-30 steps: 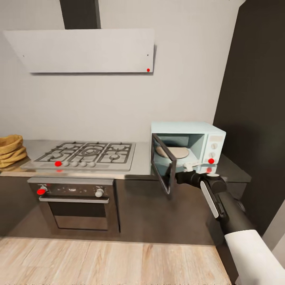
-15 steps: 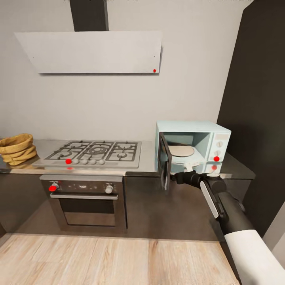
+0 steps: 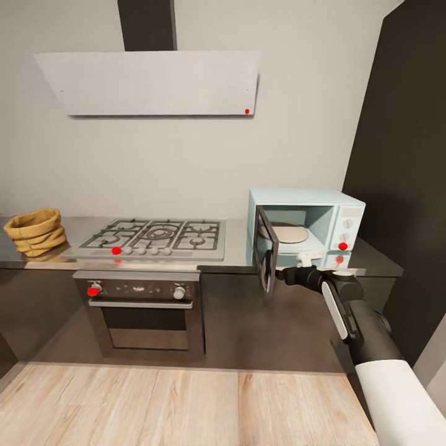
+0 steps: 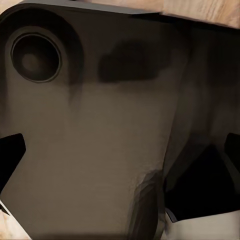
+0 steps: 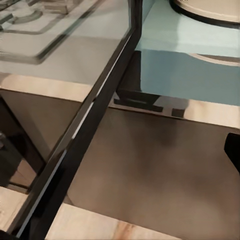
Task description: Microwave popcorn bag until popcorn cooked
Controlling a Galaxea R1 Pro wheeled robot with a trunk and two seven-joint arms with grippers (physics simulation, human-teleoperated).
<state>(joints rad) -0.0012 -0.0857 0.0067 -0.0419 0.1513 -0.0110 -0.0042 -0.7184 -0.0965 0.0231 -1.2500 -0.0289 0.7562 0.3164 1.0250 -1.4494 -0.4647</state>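
From the head camera, I have the right gripper [image 3: 286,273] just beside the swung-out door of the microwave [image 3: 310,217], so the cavity is ready, while the popcorn bag [image 3: 37,231] waits far off on the countertop [image 3: 238,251]. My left wrist camera faces a dark robot body, and the right wrist looks along the door edge [image 5: 95,115]; I can't tell either gripper's grip.

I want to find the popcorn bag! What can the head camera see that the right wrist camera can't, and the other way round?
Head view alone: the popcorn bag on the countertop left of the stove, the oven, and the right gripper by the door. Right wrist view alone: the door's dark edge close up. Both: the microwave with its door open.
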